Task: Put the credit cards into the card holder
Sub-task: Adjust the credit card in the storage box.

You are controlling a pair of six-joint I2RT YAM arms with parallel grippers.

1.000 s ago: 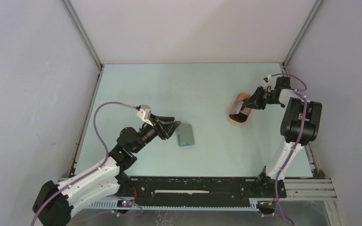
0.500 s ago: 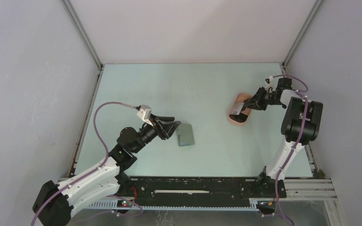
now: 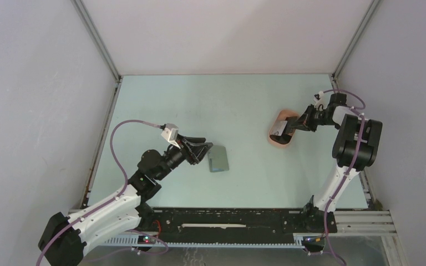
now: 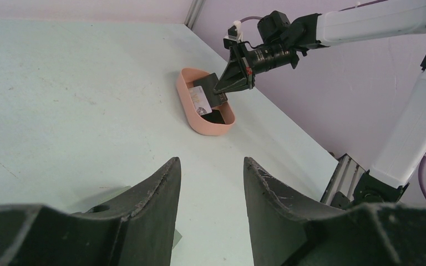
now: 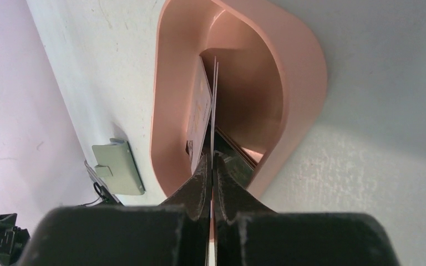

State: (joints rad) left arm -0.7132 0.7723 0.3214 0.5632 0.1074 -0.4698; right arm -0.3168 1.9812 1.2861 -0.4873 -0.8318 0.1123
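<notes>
Both fingers of the right pincer (image 5: 212, 165) are clenched on the credit cards (image 5: 199, 111), which stand on edge, tilted, inside the salmon-pink tray (image 5: 310, 66). The right wrist view shows them almost edge-on as thin lines, so their count is unclear. In the left wrist view a pale-faced card (image 4: 201, 103) and a black one show at those fingertips. Under them a dark flat shape lies on the tray floor, and what it is cannot be told.

Across the table (image 3: 199, 105), the left pincer (image 3: 204, 151) is released, its fingers partly open with nothing between them. Its tips are well above the table, clear of the card holder (image 3: 218, 160). The grey-green holder lies flat and closed in the left-centre of the table, well apart from the tray (image 3: 272, 138).

A broad stretch of pale mint surface, faintly scuffed, lies open between holder and tray, and the far half is bare except for the tray. The tray sits toward the right side, near the table's right edge. Plain grey-lilac walls (image 3: 33, 83) close in the left, far and right sides, with metal posts (image 3: 97, 41) rising at the two far corners.
</notes>
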